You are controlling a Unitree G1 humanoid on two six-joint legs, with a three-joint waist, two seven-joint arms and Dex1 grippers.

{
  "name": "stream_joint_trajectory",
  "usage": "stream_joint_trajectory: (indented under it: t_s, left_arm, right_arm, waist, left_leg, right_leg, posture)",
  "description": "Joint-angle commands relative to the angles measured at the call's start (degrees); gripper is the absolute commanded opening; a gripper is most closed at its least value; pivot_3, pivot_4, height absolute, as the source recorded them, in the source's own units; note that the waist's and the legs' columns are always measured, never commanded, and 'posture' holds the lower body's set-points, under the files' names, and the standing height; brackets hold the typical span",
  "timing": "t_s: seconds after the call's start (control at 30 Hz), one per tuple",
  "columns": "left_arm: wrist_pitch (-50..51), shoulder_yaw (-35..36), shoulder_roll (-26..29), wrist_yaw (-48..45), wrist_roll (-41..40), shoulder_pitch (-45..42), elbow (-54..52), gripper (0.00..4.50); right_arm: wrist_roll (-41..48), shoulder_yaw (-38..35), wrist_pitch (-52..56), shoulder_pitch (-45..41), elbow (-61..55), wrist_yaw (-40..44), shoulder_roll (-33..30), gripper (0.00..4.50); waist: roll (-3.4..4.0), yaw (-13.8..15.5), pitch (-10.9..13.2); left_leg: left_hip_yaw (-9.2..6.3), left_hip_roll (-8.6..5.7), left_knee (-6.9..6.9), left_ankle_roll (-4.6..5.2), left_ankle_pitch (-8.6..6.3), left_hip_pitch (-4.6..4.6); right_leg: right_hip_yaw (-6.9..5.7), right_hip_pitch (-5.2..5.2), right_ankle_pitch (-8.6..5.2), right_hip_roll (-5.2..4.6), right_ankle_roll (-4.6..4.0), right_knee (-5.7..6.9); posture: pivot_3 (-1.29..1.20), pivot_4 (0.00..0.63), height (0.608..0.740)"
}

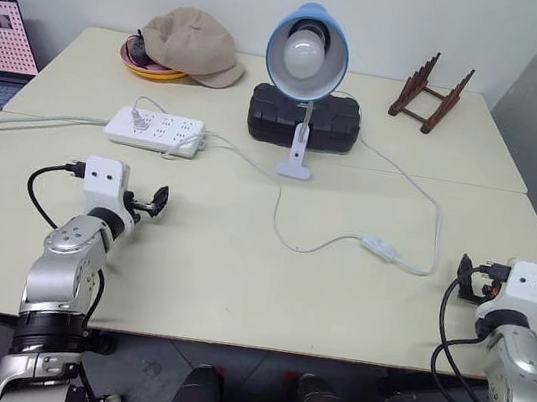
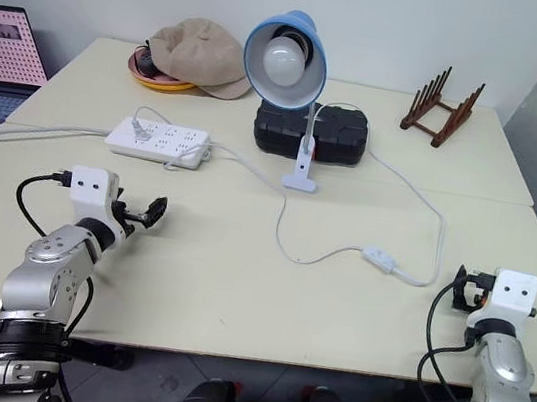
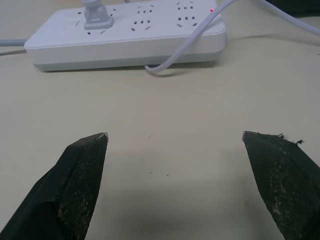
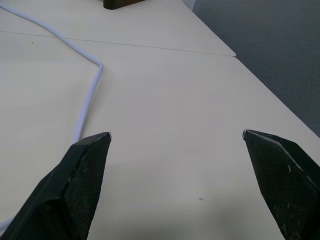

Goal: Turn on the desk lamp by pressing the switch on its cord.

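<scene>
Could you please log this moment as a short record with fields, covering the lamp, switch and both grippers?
desk lamp: unlit, clipped upright at table centre
switch: on the cord, lying on the table, untouched
left gripper: open, empty, facing the power strip
right gripper: open, empty, near the table's right edge
nearer the switch: right gripper

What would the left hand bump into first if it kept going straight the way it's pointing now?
Most likely the long white multi-socket power strip, which lies straight ahead of the open left hand across bare cream tabletop. Nothing lies between them, though the hand's height above the table is hard to judge.
</scene>
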Motion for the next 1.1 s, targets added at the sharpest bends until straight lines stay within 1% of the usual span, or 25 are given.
stream_joint_trajectory:
  t_s: [0.03, 0.13, 0.2, 0.3, 0.4, 0.43, 0.47, 0.53, 0.6, 0.67, 0.77, 0.83, 0.93, 1.1]
  left_arm:
    - [-0.4, 1.4, 1.3, 0.0, 0.1, -0.1, -2.1, 4.50]
    - [-0.1, 1.6, 2.0, -1.7, -1.0, 0.1, -3.2, 4.50]
    - [2.5, 1.0, 3.5, -6.7, -4.3, -0.1, -5.6, 4.50]
    - [6.0, -1.9, 7.3, -16.1, -8.3, -0.5, -9.8, 4.50]
    - [8.2, -8.9, 12.4, -27.9, -10.5, -3.2, -15.0, 4.50]
    - [8.6, -10.5, 13.4, -30.2, -10.8, -3.8, -16.0, 4.50]
    - [8.7, -11.8, 14.2, -32.0, -10.9, -4.7, -16.5, 4.50]
    - [8.1, -15.7, 15.0, -36.5, -10.5, -8.4, -16.8, 4.50]
    - [8.0, -21.2, 14.9, -43.1, -10.6, -14.1, -17.3, 4.50]
    - [8.3, -24.7, 14.9, -47.7, -10.9, -17.1, -17.7, 4.50]
    - [7.8, -27.4, 14.3, -50.8, -10.6, -19.4, -17.6, 4.50]
    - [7.5, -27.8, 13.9, -51.6, -10.3, -20.1, -17.1, 4.50]
    - [6.2, -28.3, 12.0, -51.4, -9.4, -21.1, -15.6, 4.50]
    - [6.2, -27.5, 11.7, -52.1, -9.5, -21.0, -15.4, 4.50]
  right_arm:
    - [0.0, -0.6, -0.9, -0.3, -1.6, 0.2, -0.7, 4.43]
    - [0.0, 0.0, -1.1, -0.4, -2.2, 2.7, -2.8, 4.43]
    - [2.3, 0.6, -0.6, -1.0, -2.5, 8.3, -5.8, 4.43]
    - [6.2, 2.1, 0.7, -2.1, -1.9, 17.9, -11.1, 4.43]
    - [12.1, 4.8, 5.1, -3.9, -0.1, 32.5, -19.3, 4.43]
    - [12.9, 5.5, 5.6, -4.3, 0.5, 35.5, -21.0, 4.43]
    - [13.4, 6.2, 5.7, -4.8, 1.3, 37.8, -22.5, 4.43]
    - [15.4, 8.8, 7.9, -7.0, 3.2, 45.0, -26.2, 4.43]
    - [16.3, 12.8, 10.3, -11.9, 6.6, 51.8, -29.2, 4.43]
    - [15.8, 15.1, 10.8, -16.3, 10.2, 53.5, -29.2, 4.43]
    - [14.6, 17.9, 10.7, -20.0, 13.6, 55.6, -28.7, 4.43]
    - [14.0, 19.0, 10.2, -21.1, 14.8, 56.2, -28.6, 4.43]
    - [13.1, 21.7, 10.5, -23.0, 17.4, 57.5, -27.2, 4.43]
    - [12.2, 23.0, 9.4, -23.9, 19.6, 58.2, -26.0, 4.43]
  waist:
    - [0.00, 0.0, 0.0]
    - [0.00, 0.0, 0.0]
    - [0.00, 0.0, 0.0]
    - [0.01, -0.1, 0.0]
    - [0.02, -0.2, 0.0]
    - [0.02, -0.1, 0.0]
    - [0.01, 0.0, 0.0]
    - [0.02, 0.0, 0.0]
    - [0.01, 0.0, 0.1]
    - [0.01, -0.1, 0.1]
    - [0.02, -0.6, 0.1]
    - [0.01, -0.8, 0.1]
    - [0.02, -0.8, 0.1]
    - [0.02, -1.0, 0.1]
  left_leg:
    - [0.00, 0.00, 0.00, 0.00, 0.00, 0.00]
    - [0.00, 0.00, 0.00, 0.00, 0.00, 0.00]
    - [0.01, 0.00, 0.00, 0.00, 0.00, 0.00]
    - [0.02, 0.00, 0.00, 0.00, 0.00, -0.01]
    - [0.01, 0.00, -0.02, 0.00, 0.00, -0.01]
    - [0.01, 0.00, -0.01, 0.00, 0.00, 0.00]
    - [0.01, -0.01, -0.02, 0.00, 0.00, -0.01]
    - [0.01, -0.01, -0.02, 0.01, 0.00, -0.01]
    - [0.02, -0.02, -0.02, 0.01, 0.00, -0.05]
    - [0.02, -0.02, 0.04, 0.01, 0.00, -0.08]
    - [0.03, -0.02, 0.03, 0.02, -0.01, -0.07]
    - [0.01, -0.01, -0.07, 0.04, -0.02, -0.06]
    - [-0.02, 0.00, -0.21, 0.05, -0.03, -0.12]
    - [-0.02, -0.01, -0.20, 0.05, -0.03, -0.13]
  right_leg:
    - [0.00, 0.00, 0.00, 0.00, 0.00, 0.00]
    - [0.01, 0.00, 0.00, 0.00, 0.00, -0.01]
    - [0.01, 0.00, 0.00, 0.00, 0.00, -0.01]
    - [0.01, 0.00, 0.00, 0.00, 0.00, -0.04]
    - [0.00, 0.00, -0.01, -0.01, -0.01, -0.06]
    - [0.00, 0.02, -0.01, -0.01, -0.02, -0.06]
    - [0.00, 0.02, -0.01, -0.02, -0.02, -0.08]
    - [-0.01, 0.04, -0.01, -0.02, -0.02, -0.15]
    - [-0.01, 0.02, -0.01, -0.02, -0.01, -0.19]
    - [-0.02, 0.02, -0.01, -0.02, -0.01, -0.19]
    - [-0.01, 0.04, -0.01, -0.01, 0.01, -0.19]
    - [-0.03, 0.01, -0.03, 0.02, 0.01, -0.18]
    - [-0.05, -0.10, 0.08, 0.04, 0.28, -0.15]
    - [-0.06, -0.10, 0.08, 0.03, 0.29, -0.15]
  posture:
    - [0.00, 0.150, 0.740]
    - [0.00, 0.150, 0.740]
    - [0.00, 0.150, 0.740]
    - [0.00, 0.150, 0.740]
    - [0.00, 0.150, 0.740]
    - [0.00, 0.150, 0.740]
    - [0.00, 0.150, 0.740]
    - [0.00, 0.150, 0.740]
    - [0.00, 0.150, 0.740]
    - [0.00, 0.150, 0.740]
    - [0.00, 0.150, 0.740]
    - [0.00, 0.150, 0.740]
    - [0.00, 0.150, 0.740]
    - [0.00, 0.150, 0.740]
